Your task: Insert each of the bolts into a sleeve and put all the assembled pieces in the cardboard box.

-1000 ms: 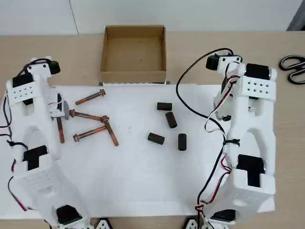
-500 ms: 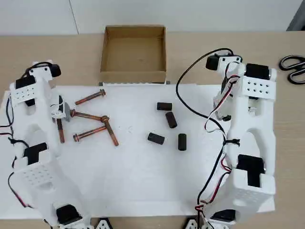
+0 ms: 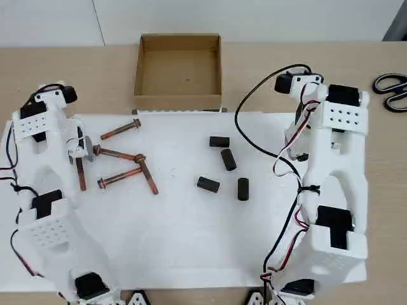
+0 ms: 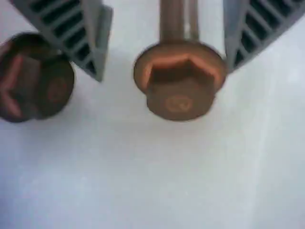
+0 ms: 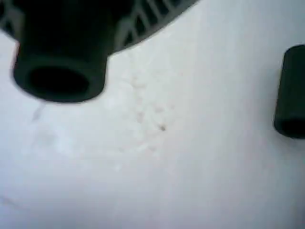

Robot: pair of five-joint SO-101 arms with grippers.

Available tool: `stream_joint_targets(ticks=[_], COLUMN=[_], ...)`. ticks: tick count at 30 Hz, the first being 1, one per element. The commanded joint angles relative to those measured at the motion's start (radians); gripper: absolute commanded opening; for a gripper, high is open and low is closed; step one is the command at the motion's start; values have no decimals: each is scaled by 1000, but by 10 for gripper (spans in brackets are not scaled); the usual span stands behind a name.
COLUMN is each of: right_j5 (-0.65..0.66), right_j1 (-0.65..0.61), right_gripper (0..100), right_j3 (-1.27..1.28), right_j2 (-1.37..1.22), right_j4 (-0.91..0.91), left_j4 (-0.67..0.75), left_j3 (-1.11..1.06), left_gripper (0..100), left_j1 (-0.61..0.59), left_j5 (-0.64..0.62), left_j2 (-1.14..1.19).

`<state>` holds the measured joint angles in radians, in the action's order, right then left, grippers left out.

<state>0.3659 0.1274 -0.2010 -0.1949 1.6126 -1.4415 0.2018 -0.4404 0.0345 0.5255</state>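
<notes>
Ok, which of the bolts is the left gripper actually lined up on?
The leftmost bolt: its head sits between the left gripper's open fingers; another bolt's head lies just outside them.

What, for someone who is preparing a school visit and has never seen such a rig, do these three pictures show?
They show two small white robot arms, the left arm and the right arm, at a table. The high view looks down on both from above. The other two pictures come from a camera on each arm's wrist. On a white sheet lie five copper-coloured bolts and four black sleeves, with an open cardboard box behind them. In the left wrist view the left claw stands open, its fingers either side of one bolt. The right claw appears to hold a fifth sleeve.
</notes>
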Motion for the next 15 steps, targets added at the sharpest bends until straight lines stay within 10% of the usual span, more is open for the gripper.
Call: stream_joint_targets(ticks=[1, 15], right_j5=[-5, -5], right_j1=[5, 5], right_gripper=[6, 6], right_j3=[-5, -5], right_j2=[54, 54], right_j4=[-7, -7], left_j4=[18, 37], left_j3=[35, 36], left_gripper=[159, 107], left_j1=[-5, -3], left_j5=[-5, -5], left_j2=[11, 57])
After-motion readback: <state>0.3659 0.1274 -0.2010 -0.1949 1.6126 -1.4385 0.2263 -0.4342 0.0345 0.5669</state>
